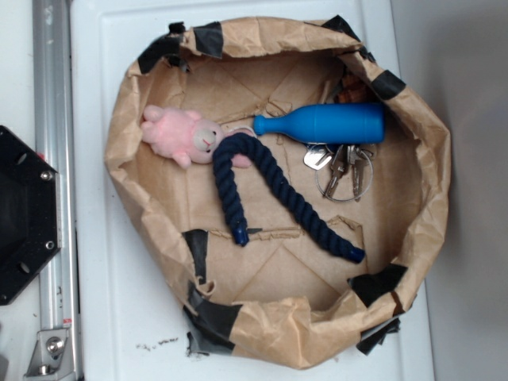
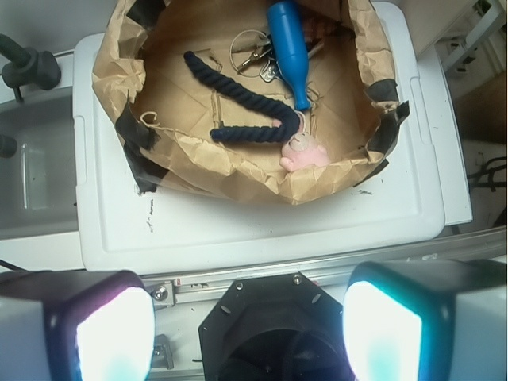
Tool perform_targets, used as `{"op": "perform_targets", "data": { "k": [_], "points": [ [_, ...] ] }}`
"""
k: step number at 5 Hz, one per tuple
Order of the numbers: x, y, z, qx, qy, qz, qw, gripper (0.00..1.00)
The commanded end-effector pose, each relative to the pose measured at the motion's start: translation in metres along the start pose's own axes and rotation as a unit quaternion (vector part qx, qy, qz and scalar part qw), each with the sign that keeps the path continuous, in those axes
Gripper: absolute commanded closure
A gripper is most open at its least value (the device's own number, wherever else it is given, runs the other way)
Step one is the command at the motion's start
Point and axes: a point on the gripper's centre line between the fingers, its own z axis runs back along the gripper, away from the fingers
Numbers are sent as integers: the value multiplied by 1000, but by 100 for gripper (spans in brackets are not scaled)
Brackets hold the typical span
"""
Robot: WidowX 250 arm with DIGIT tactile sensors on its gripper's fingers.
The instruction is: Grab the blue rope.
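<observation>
no readable text, labels, brands, numbers or signs in either view

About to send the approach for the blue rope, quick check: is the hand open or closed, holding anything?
Hand: open and empty, well back from the blue rope, which lies untouched in the paper-lined basket.

Robot lab bench; aluminium rail, black mount base
</observation>
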Motion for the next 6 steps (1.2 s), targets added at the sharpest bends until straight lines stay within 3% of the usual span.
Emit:
{"op": "perform_targets", "data": {
  "k": [1, 2, 6],
  "points": [
    [93, -2, -63, -29, 27, 198, 979, 0],
    [132, 7, -107, -45, 99, 292, 950, 0],
    [132, 7, -107, -45, 99, 292, 950, 0]
  ]
}}
